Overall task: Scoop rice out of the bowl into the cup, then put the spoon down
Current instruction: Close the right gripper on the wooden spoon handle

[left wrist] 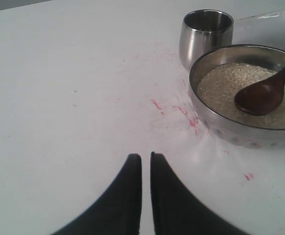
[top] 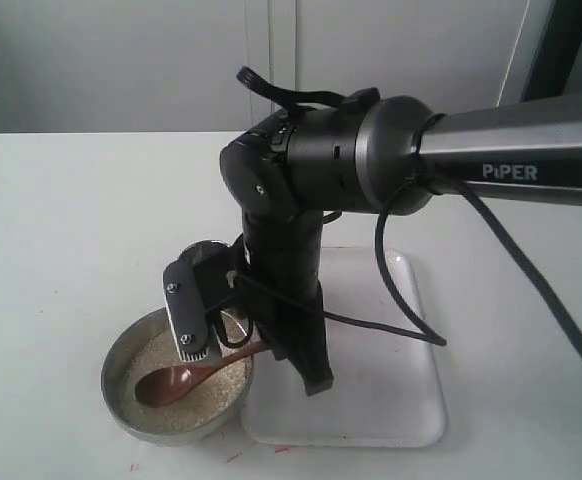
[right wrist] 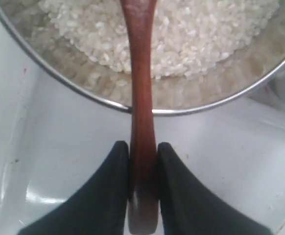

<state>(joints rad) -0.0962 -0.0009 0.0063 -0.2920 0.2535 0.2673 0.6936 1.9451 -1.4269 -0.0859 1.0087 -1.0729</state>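
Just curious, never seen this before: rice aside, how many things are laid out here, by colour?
Steel: 2, bowl and cup
Brown: 1, spoon
White: 1, tray
Total: 4

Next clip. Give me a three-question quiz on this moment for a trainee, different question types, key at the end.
1. True or false: the head of the spoon lies on the rice in the bowl.
2. The right claw is shut on: A) the bowl's rim, B) the spoon's handle, C) nothing.
3. Fill in: the cup stands ___ the bowl.
Key: 1 true; 2 B; 3 beside.
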